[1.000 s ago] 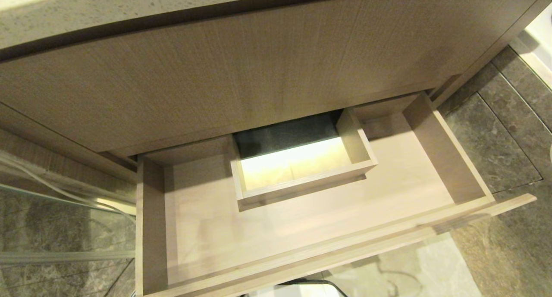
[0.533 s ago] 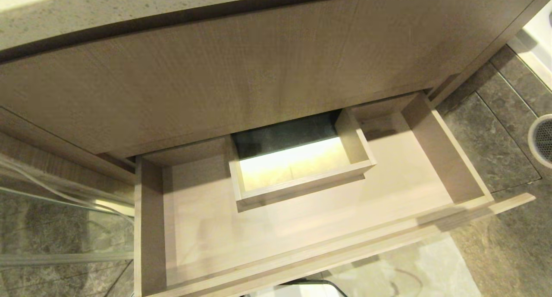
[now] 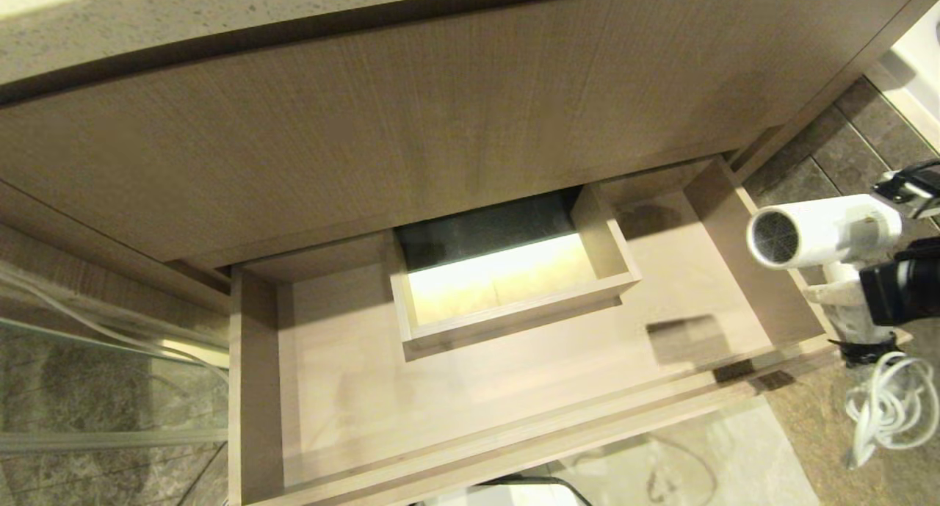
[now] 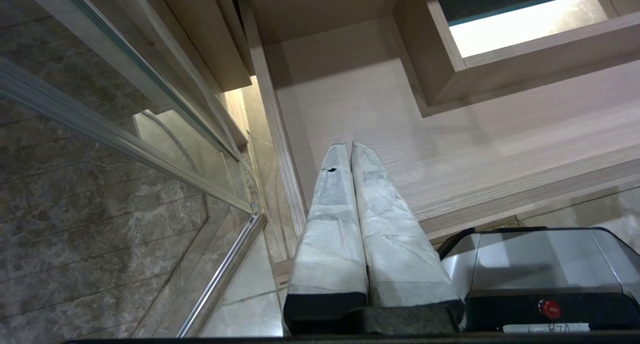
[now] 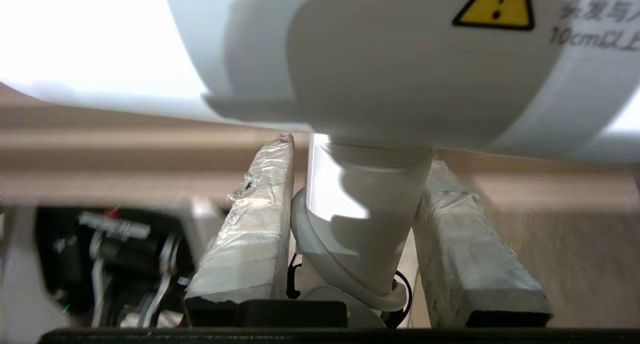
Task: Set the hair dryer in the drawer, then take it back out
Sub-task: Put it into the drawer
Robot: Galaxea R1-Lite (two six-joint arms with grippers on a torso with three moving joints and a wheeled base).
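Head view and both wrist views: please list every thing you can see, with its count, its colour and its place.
drawer: one, light wood grain, pulled open below the vanity front, nothing lying inside.
boxed cut-out: one, same wood, at the back middle of the drawer.
taller panel: one, wood grain, above the drawer.
countertop: one, pale speckled, at the top.
floor tiles: grey stone, on both sides.
hair dryer: one, white, above the drawer's right wall, grille towards the drawer.
cord: one, white, coiled, hanging below the dryer.
right tool: shut on the dryer's handle.
left tool: shut, empty, near the drawer's left front.
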